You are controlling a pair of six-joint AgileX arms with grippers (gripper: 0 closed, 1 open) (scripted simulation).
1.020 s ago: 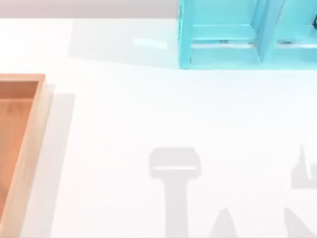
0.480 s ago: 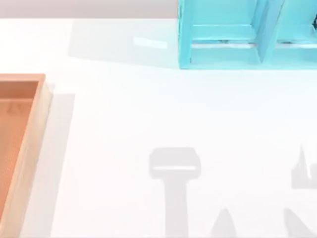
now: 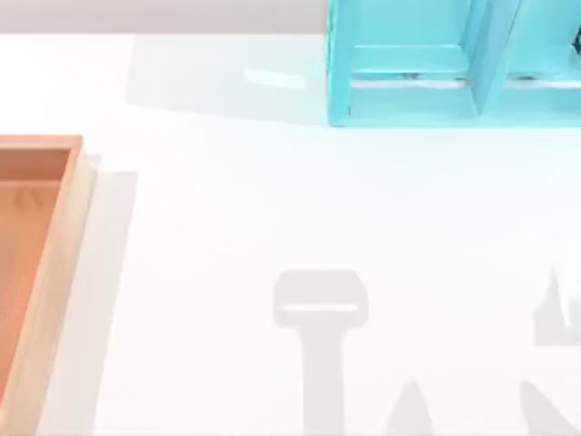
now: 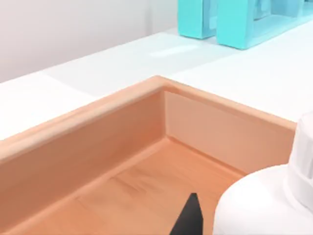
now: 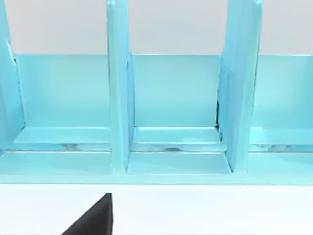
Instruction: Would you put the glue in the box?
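Now — glue (image 4: 259,205) over box (image 4: 98,147) corner | left fingers (image 4: 188,220): state unclear — right: unclear

A white table (image 3: 227,209) is filling the scene, with soft grey shadows lying across its near part. A turquoise shelf unit (image 3: 436,64) is standing at its far edge toward the right, its open compartments facing the table. A plain pale wall (image 4: 63,29) is rising behind.
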